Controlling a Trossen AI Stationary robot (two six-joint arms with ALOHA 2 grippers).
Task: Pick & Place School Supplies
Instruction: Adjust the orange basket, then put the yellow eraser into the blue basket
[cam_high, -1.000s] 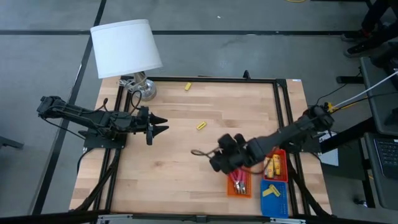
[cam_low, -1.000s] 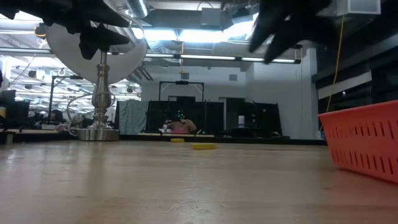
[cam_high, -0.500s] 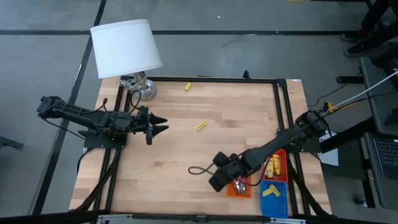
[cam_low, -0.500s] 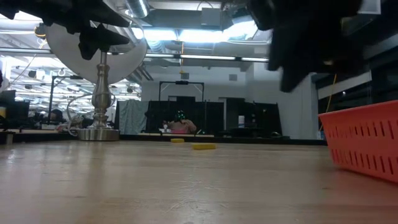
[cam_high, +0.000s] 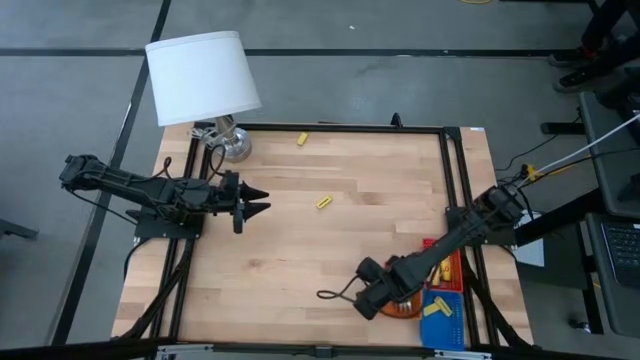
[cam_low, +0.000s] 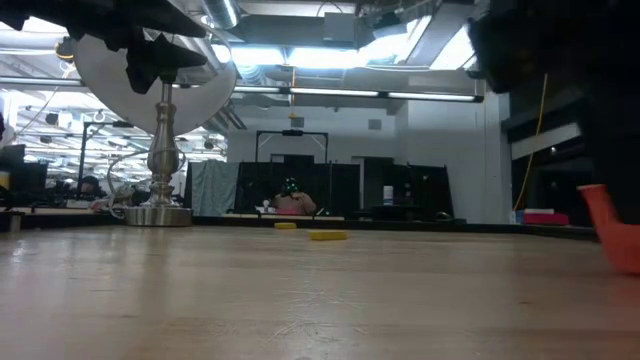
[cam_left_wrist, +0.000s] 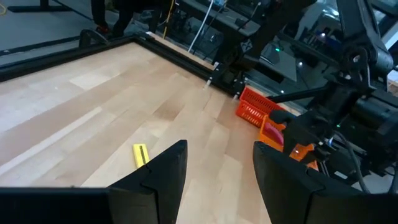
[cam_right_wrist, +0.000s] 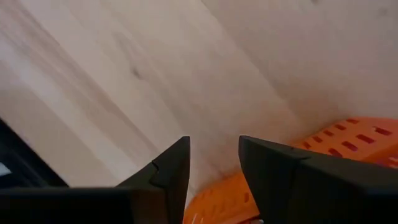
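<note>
Two yellow blocks (cam_low: 327, 236) far across the table (cam_low: 300, 300), beside lamp (cam_low: 160, 130).

R arm (cam_high: 440, 262) hides most of orange tray (cam_high: 404, 309); tools in it can be partly seen.

This looks like a robotics lab or workshop. The wooden table (cam_high: 300, 230) sits in a black metal frame (cam_high: 345, 128) on a grey concrete floor (cam_high: 400, 80). Beyond the table, at 12 o'clock, the low view shows exposed ceiling ducts (cam_low: 300, 30), strip lights (cam_low: 330, 92) and crowded workbenches (cam_low: 60, 205). A seated person (cam_low: 291, 202), too far off to make out clearly, is there too.
</note>
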